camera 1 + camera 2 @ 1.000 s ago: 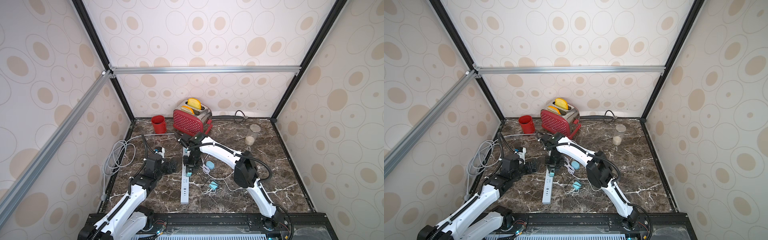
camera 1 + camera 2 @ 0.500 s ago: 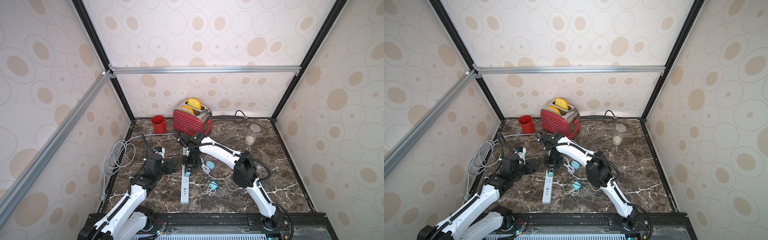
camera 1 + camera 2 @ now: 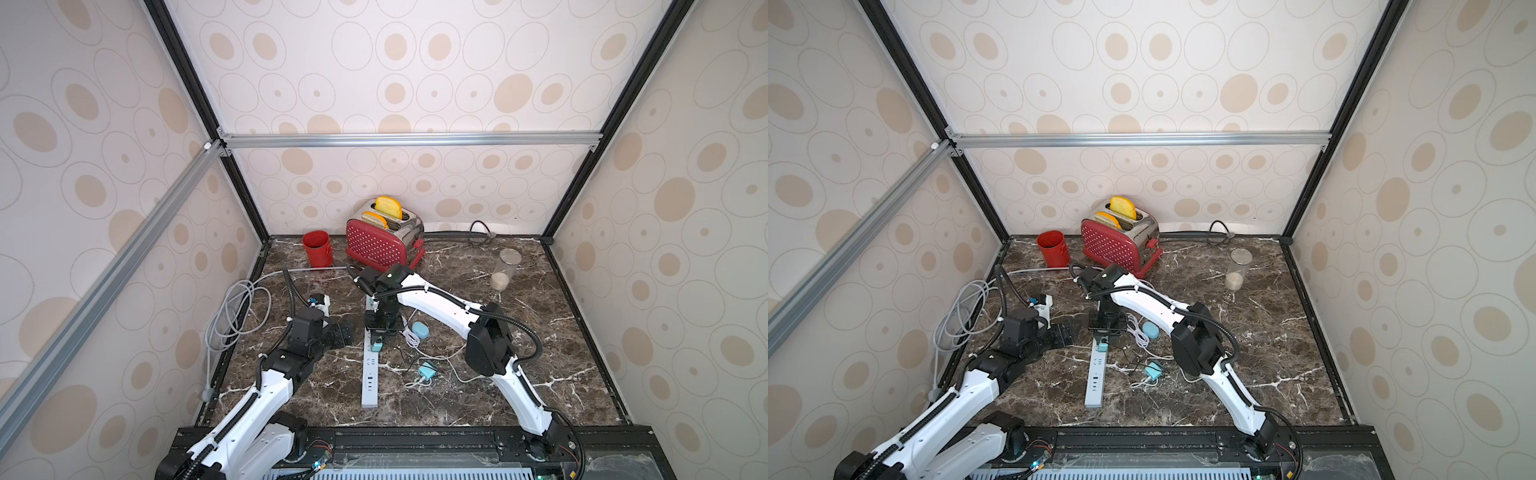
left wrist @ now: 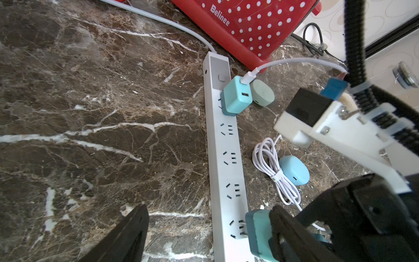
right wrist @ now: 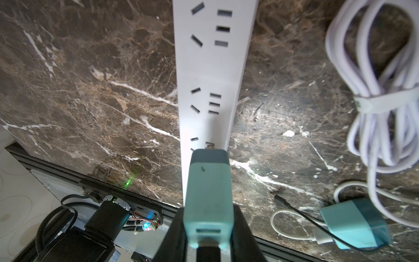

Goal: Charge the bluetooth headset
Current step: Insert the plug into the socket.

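The right gripper (image 5: 208, 229) is clamped on a teal USB charger (image 5: 207, 186), one dark finger on each side of its body. The charger's metal prongs meet the slots of a socket on the white power strip (image 5: 210, 68), and its body is not flush against the strip's face. In both top views this gripper (image 3: 379, 330) points straight down over the strip (image 3: 370, 382), which lies lengthwise on the brown marble tabletop (image 3: 519, 374). The bluetooth headset's light blue earbud case (image 3: 419, 330) lies on the marble just beside the strip, on the side toward the right arm. It touches a tied bundle of white cable (image 4: 276, 172) that sits between it and the strip. Nothing is plugged into the case (image 4: 294, 170). The left gripper (image 3: 343, 332) hangs on the strip's other side with its jaws spread wide and nothing in them. Nearer the toaster, a second teal charger (image 4: 235, 96) already sits in the strip's first socket with a white lead (image 4: 294, 61) in it. A grey-green rounded object (image 4: 263, 94) lies right against that charger. A third teal charger (image 3: 427, 370) lies loose on the marble with thin cables around it. At the back stand a red dotted toaster (image 3: 382, 245), a red cup (image 3: 317, 249) and a glass jar (image 3: 505, 270).
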